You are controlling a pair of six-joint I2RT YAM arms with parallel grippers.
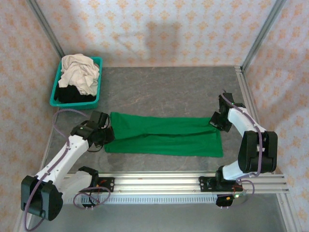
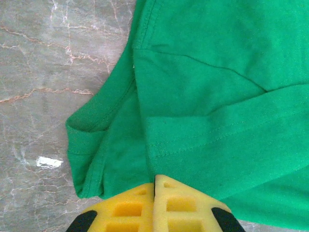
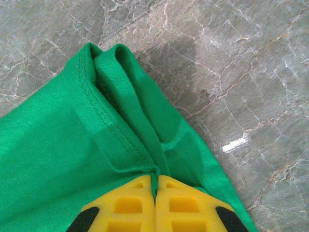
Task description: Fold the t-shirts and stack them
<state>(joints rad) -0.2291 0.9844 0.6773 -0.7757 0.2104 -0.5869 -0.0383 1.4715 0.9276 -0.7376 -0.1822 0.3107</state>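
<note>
On the grey table (image 1: 169,92), my left gripper (image 2: 154,182) and right gripper (image 3: 157,178) each clench an opposite end of the green t-shirt (image 1: 164,136) lying between them.

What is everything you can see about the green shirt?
The green t-shirt is soft, bright, plain cloth with stitched hems. It lies folded into a long flat strip across the grey marbled table. The left claw pinches one end near a sleeve, and the right claw pinches a bunched corner at the other.
</note>
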